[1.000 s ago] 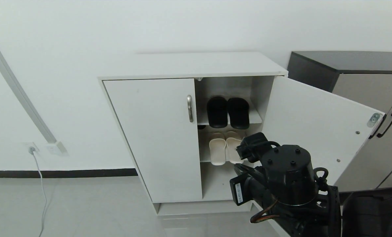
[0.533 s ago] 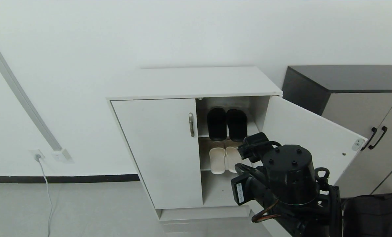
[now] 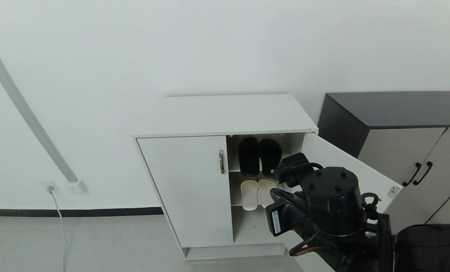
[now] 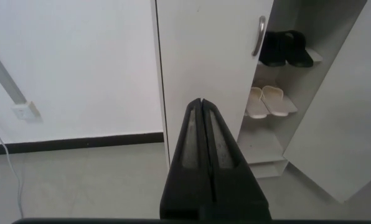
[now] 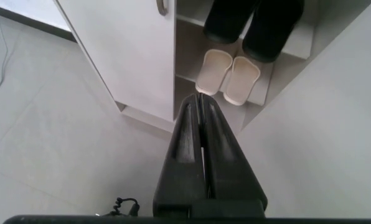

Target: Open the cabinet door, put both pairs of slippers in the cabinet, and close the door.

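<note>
The white cabinet [image 3: 232,113] stands against the wall, its left door [image 3: 187,189] shut and its right door [image 3: 345,170] swung open. A black pair of slippers [image 3: 259,155] lies on the upper shelf, a cream pair [image 3: 257,192] on the shelf below. My right arm [image 3: 323,204] hangs in front of the open side. My left gripper [image 4: 201,102] is shut and empty, off the floor before the shut door, with the black pair [image 4: 285,48] and cream pair [image 4: 269,101] beyond. My right gripper [image 5: 200,96] is shut and empty, short of the cream pair [image 5: 228,74].
A dark grey cabinet [image 3: 398,128] with black handles stands right of the white one, behind the open door. On the left wall are a slanted conduit [image 3: 28,113] and a socket with a cable [image 3: 51,187] running down. Bare floor [image 3: 96,241] lies left of the cabinet.
The whole head picture has shifted: the cabinet now sits lower and smaller, so the camera has moved. Slippers and doors hold their places in the cabinet.
</note>
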Controlling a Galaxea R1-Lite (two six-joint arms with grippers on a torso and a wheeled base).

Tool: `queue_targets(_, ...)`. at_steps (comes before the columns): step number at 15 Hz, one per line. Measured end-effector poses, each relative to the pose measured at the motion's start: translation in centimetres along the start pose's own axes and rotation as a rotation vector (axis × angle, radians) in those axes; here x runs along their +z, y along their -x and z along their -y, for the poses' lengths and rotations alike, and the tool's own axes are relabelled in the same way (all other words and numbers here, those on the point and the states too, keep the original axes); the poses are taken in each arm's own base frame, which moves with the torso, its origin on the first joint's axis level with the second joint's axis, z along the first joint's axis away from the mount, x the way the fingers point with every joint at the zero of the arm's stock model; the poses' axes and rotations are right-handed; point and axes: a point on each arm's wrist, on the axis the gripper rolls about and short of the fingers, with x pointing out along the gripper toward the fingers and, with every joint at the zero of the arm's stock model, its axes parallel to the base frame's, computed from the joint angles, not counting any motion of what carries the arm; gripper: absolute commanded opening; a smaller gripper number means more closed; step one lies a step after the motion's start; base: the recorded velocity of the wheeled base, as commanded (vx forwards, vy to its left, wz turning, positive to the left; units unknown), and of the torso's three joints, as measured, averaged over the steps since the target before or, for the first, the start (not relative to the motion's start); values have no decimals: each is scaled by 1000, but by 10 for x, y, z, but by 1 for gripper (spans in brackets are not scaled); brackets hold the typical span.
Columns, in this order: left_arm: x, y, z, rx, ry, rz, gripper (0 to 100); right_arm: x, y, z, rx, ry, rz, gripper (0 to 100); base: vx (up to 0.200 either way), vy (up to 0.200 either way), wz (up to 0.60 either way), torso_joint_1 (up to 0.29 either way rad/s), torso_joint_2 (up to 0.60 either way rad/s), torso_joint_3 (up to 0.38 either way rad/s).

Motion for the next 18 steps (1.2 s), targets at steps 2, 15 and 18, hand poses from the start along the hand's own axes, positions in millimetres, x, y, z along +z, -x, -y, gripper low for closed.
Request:
queue_targets(2, 0, 0, 0, 0, -1, 0, 0, 0, 0, 0, -1, -1, 0, 0, 0, 0, 0, 239, -562, -322)
queue_targets(15, 0, 0, 0, 0, -1, 0, 0, -3, -4, 4, -7, -12, -13, 0, 0, 0, -92, 105, -239, -129)
queue_targets(18, 0, 0, 0, -1, -1, -1, 0, -3, -4, 5, -11, -12, -13, 0, 0, 0, -600, 10, -4, 2)
